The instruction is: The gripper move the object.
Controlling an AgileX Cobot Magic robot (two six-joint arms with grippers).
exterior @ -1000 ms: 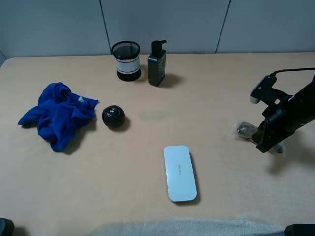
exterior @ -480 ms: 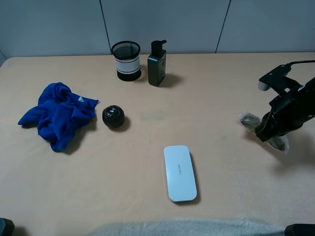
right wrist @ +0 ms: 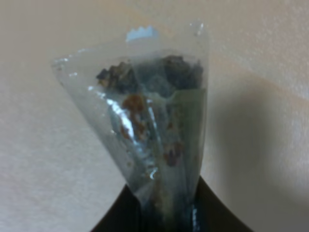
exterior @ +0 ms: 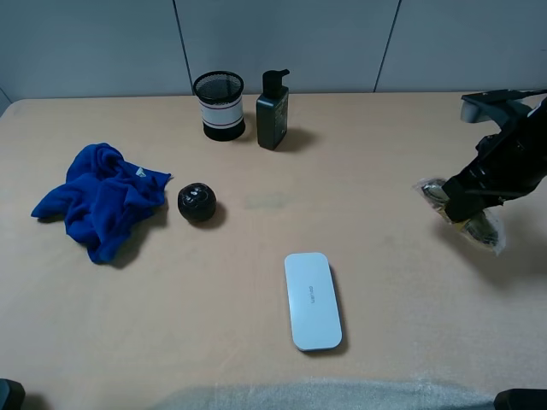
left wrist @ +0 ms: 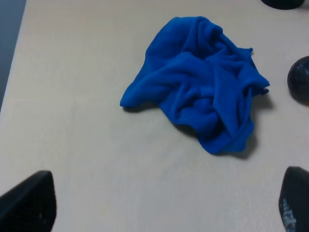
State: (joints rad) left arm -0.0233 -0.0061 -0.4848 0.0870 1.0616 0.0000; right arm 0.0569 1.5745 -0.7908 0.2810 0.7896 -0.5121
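Right wrist view has the right gripper (right wrist: 164, 217) pinching the middle of the clear packet (right wrist: 145, 111), its brown and olive bits showing. Seen from above, that packet is at the right side of the table (exterior: 385, 299), well apart from the white case (exterior: 312, 299). The left gripper (left wrist: 159, 203) is spread wide, high over the table.

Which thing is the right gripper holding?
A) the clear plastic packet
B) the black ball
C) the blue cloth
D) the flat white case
A: the right gripper is shut on the clear plastic packet, which sticks out from between its jaws in the right wrist view.
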